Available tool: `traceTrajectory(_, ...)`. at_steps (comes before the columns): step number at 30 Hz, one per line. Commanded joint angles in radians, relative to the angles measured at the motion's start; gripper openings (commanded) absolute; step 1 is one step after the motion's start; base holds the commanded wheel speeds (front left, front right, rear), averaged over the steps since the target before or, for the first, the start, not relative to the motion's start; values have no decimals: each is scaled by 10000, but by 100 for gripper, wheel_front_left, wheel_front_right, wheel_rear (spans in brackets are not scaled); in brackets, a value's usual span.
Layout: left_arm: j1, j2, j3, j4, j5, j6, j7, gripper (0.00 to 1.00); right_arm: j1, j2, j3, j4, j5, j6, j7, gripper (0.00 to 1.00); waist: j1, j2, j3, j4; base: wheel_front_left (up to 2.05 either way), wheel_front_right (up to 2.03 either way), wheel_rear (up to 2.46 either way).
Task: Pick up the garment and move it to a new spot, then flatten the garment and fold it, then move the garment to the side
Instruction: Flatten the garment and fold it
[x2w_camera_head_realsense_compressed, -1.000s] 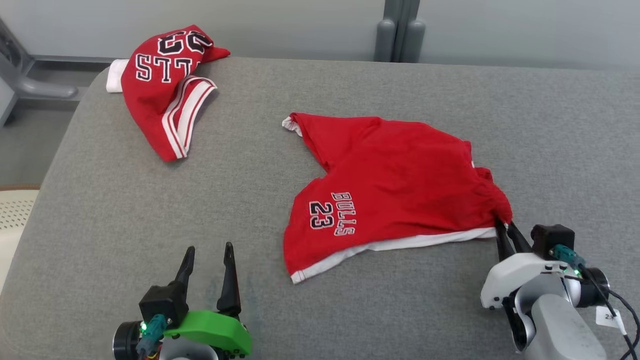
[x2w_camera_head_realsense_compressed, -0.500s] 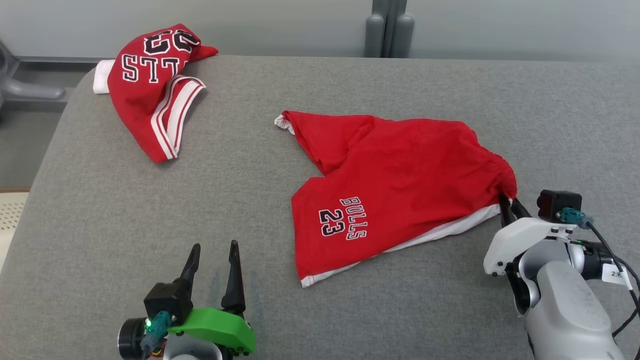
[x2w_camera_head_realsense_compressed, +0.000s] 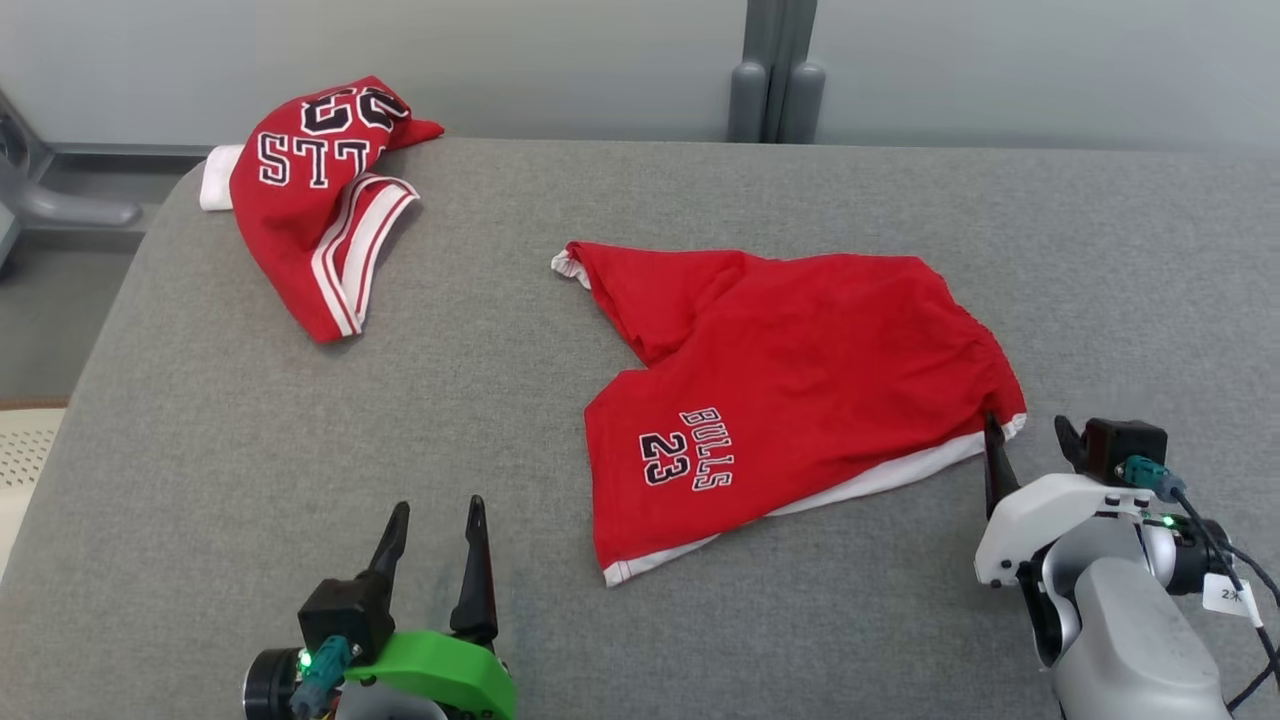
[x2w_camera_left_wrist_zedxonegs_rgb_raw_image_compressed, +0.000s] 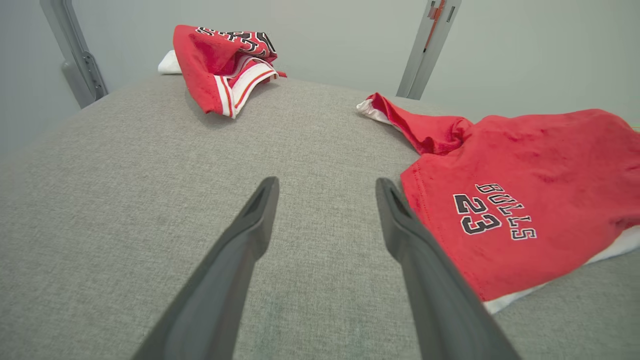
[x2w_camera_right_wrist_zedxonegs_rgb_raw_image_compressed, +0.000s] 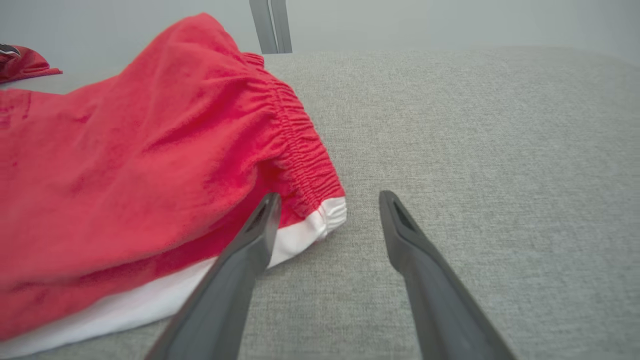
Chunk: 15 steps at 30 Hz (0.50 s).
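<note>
Grey fabric counter (x2w_camera_head_realsense_compressed: 250, 420), red shorts (x2w_camera_head_realsense_compressed: 800, 370) spread out centre-right, waistband corner toward the near right. Right hand (x2w_camera_head_realsense_compressed: 1026, 425) is there, released, fingers apart, one tip right at the white trim. Left hand (x2w_camera_head_realsense_compressed: 439, 505) sits near left, fingers apart, empty. Another red garment (x2w_camera_head_realsense_compressed: 300, 210) lies bunched far left.

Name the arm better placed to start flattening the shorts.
Probably right. The right gripper stands open at the shorts' waistband corner; the left gripper, also open, sits farther off over bare cushion.
</note>
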Motion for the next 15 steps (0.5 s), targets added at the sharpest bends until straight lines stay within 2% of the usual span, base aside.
traceTrajectory(1,144,-3,29,-43,52,-55,-1,100,223,-31,120,-161,106,-17,-127,100,0,0,-280,-284,0,0,0)
traceTrajectory(7,296,-86,-142,-75,108,-194,-1,100,1148,-32,684,-1323,612,-17,-332,100,0,0,-859,-649,0,0,0)
traceTrajectory(15,530,-166,-195,-11,-3,-281,-1,100,2568,-27,1286,-3892,798,-15,-375,100,0,0,-1345,-794,0,0,0)
